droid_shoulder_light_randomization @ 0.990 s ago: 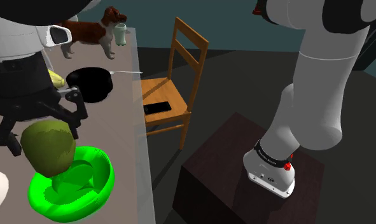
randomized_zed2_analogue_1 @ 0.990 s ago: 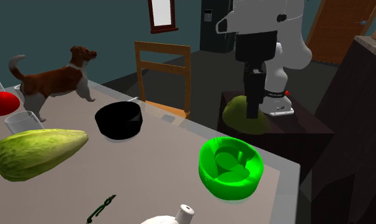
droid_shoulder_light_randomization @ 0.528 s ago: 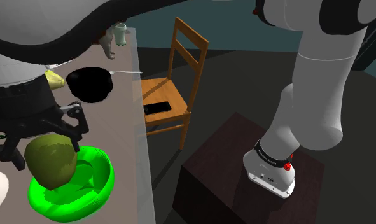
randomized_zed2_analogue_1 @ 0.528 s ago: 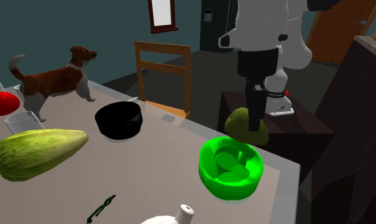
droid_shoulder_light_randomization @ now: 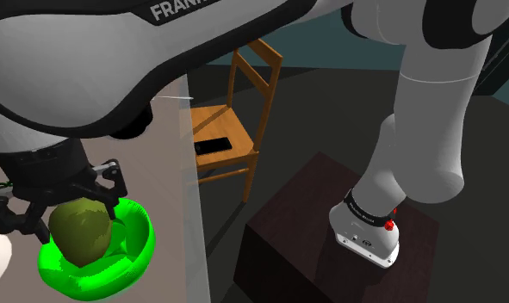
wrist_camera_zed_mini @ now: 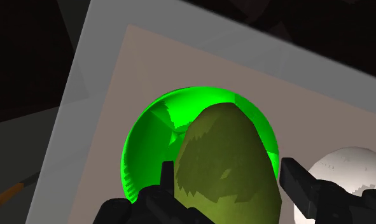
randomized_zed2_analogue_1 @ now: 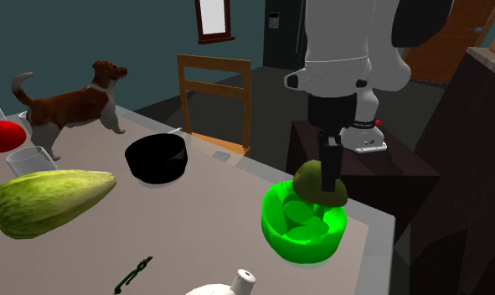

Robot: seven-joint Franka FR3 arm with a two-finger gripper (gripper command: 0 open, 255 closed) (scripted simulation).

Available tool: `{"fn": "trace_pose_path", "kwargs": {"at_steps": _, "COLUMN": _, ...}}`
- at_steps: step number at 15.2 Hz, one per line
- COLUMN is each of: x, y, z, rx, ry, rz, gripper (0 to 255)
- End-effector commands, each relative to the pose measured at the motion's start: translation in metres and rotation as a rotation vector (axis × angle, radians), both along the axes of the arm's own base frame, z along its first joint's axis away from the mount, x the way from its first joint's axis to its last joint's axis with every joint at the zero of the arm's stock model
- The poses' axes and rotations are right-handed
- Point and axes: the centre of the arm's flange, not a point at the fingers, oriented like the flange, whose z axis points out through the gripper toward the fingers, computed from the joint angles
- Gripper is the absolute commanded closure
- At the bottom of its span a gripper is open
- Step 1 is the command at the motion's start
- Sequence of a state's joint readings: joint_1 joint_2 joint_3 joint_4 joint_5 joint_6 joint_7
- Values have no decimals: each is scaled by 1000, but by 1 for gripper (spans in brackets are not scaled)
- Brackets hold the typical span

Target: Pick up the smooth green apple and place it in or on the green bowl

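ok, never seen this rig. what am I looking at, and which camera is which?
A simulated white robot arm mounted on a box stand. The shoulder view looks from beside the stand; the second exterior view faces the arm across the table; the wrist view looks along the black gripper. The gripper holds an olive-green apple just over a green bowl. Also on the table: a dog figure, a black bowl and a pale green vegetable.

Resting on the beige, grey-edged tabletop (randomized_zed2_analogue_1: 229,209): right under the gripper (randomized_zed2_analogue_1: 329,188), a glossy bright-green round bowl (randomized_zed2_analogue_1: 297,241); well off from it, a round black bowl (randomized_zed2_analogue_1: 156,159), a brown-and-white dog figurine (randomized_zed2_analogue_1: 65,105), a long pale-green vegetable (randomized_zed2_analogue_1: 44,201).
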State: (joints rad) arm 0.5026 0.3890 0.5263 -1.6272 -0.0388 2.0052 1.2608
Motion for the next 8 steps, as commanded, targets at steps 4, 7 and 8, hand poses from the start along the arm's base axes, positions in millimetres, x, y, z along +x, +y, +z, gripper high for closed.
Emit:
{"fn": "trace_pose_path", "kwargs": {"at_steps": 4, "x": 0, "y": 0, "z": -19, "rx": 0, "ry": 0, "rz": 0, "gripper": 255}}
{"fn": "trace_pose_path", "kwargs": {"at_steps": 7, "x": 0, "y": 0, "z": -19, "rx": 0, "ry": 0, "rz": 0, "gripper": 255}}
{"fn": "trace_pose_path", "kwargs": {"at_steps": 8, "x": 0, "y": 0, "z": -19, "rx": 0, "ry": 0, "rz": 0, "gripper": 255}}
